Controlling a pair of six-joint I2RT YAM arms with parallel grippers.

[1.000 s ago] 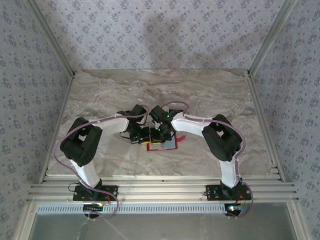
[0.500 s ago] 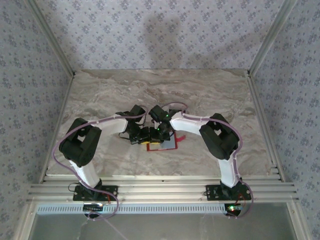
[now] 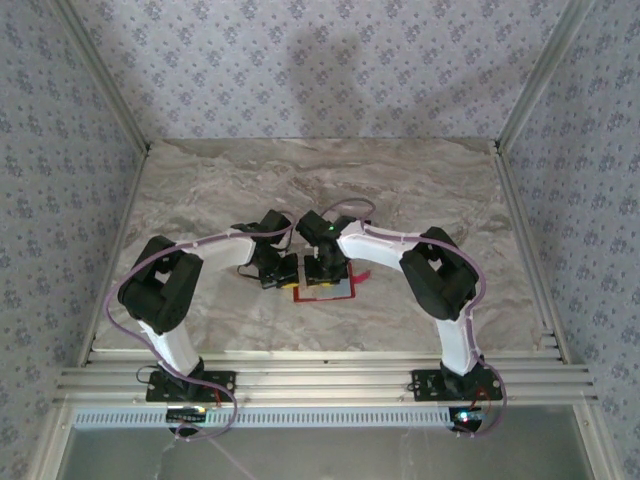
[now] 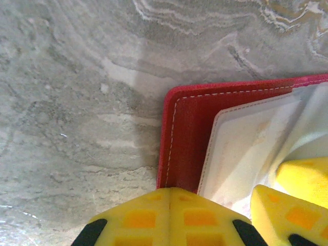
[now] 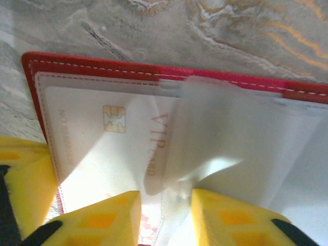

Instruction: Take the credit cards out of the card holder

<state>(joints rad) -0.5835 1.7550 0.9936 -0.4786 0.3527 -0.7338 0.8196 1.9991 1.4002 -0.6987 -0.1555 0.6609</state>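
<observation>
Red with white stitching, the card holder (image 3: 327,292) (image 4: 184,128) (image 5: 92,66) lies open on the marble table (image 3: 200,190), near its middle. The left gripper (image 3: 284,272) (image 4: 170,205) is clenched on the holder's left edge. The right gripper (image 3: 326,268) (image 5: 165,205) stands parted over the clear sleeve (image 5: 230,138), beside a whitish chipped credit card (image 5: 113,133) tucked in the pocket.

A grey-and-beige marble-patterned desk (image 3: 300,180) fills the floor of a small enclosure, its veining running in pale, wavy bands under even, soft light. Pale blue-grey wallpaper (image 3: 200,60) with a small repeating floral motif covers the back and both side walls, with a faint shadow (image 3: 335,60) on the back wall. Aluminium posts (image 3: 100,75) rise at the rear corners, and slotted aluminium rails (image 3: 320,380) line the desk's near edge.
</observation>
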